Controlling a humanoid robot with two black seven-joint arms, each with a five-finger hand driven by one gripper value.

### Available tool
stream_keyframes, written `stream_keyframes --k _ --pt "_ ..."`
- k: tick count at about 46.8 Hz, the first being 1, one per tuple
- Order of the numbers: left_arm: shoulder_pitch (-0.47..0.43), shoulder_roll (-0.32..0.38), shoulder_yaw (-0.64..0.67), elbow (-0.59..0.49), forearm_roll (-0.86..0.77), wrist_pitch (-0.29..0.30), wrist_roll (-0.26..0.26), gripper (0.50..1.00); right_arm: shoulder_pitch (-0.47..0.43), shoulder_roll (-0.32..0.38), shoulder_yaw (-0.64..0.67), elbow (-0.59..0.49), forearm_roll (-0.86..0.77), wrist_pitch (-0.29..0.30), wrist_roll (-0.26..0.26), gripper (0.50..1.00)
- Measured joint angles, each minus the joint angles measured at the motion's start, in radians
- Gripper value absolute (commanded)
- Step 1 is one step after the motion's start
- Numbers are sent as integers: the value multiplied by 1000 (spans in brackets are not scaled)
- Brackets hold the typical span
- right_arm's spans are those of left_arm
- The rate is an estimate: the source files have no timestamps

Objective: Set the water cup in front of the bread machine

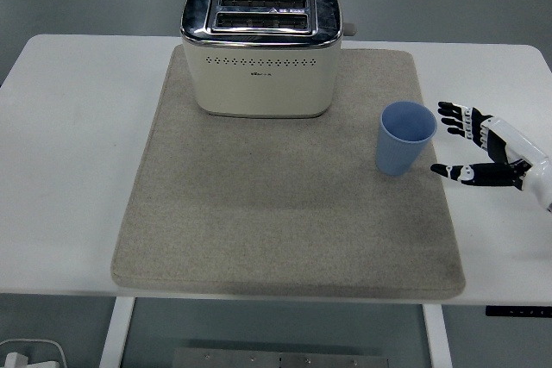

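Just right of the blue water cup, the right hand hovers, fingers spread, apparently not touching; bread machine behind.

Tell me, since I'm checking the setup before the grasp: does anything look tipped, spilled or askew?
Nothing stands out. The blue cup stands upright on the grey mat, right of the toaster, which sits square at the mat's far edge. No spill shows. The right hand is open beside the cup, not touching.
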Motion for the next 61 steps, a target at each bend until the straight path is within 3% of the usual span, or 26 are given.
stream_keyframes --k 20,61 --pt "0 0 0 0 0 0 0 999 66 68 -39 -51 -3 -11 -127 944" --pt "0 0 0 0 0 0 0 999 94 163 -41 -69 6 -13 -156 936"
